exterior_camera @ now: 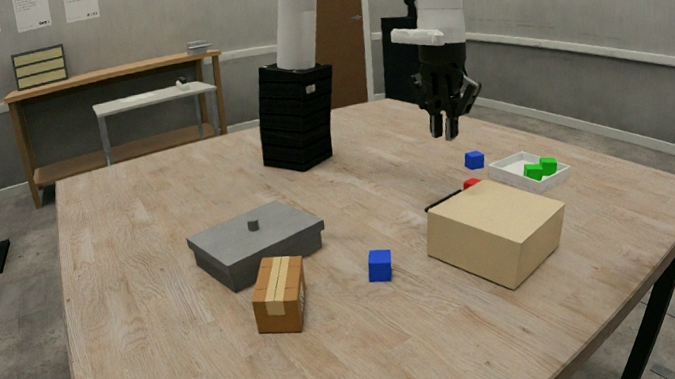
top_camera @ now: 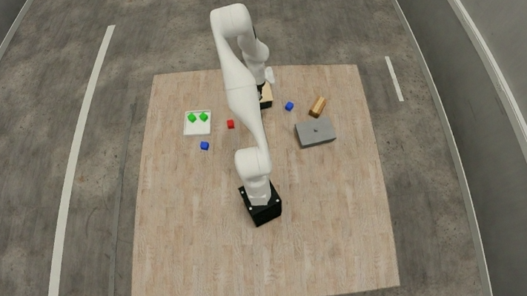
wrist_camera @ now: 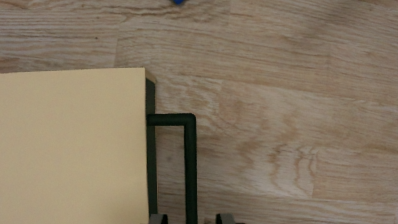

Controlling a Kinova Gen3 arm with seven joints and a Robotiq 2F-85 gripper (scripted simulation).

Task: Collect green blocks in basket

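Note:
The white basket [top_camera: 197, 129] [exterior_camera: 513, 179] holds two green blocks [top_camera: 191, 117] [top_camera: 203, 116] [exterior_camera: 533, 171] [exterior_camera: 548, 165]. The light wooden cabinet [top_camera: 267, 92] [exterior_camera: 494, 216] [wrist_camera: 75, 150] has a dark front with a dark handle [exterior_camera: 442, 201] [wrist_camera: 190, 165]; its drawer looks shut. The grey metal box [exterior_camera: 275, 255] has its lid [exterior_camera: 276, 225] on. Its inside and the drawer's inside are hidden. My gripper [exterior_camera: 443, 134] [wrist_camera: 192, 219] is partly open and empty, high above the table. In the wrist view its fingertips appear either side of the handle, which lies well below them.
A red block [top_camera: 230, 123] [exterior_camera: 472, 182] lies between basket and cabinet. One blue block [top_camera: 204, 145] [exterior_camera: 473, 159] is near the basket; another [top_camera: 289, 106] [exterior_camera: 380, 265] is between cabinet and metal box. A brown cardboard box [top_camera: 317, 107] [exterior_camera: 280, 301] stands beside the metal box.

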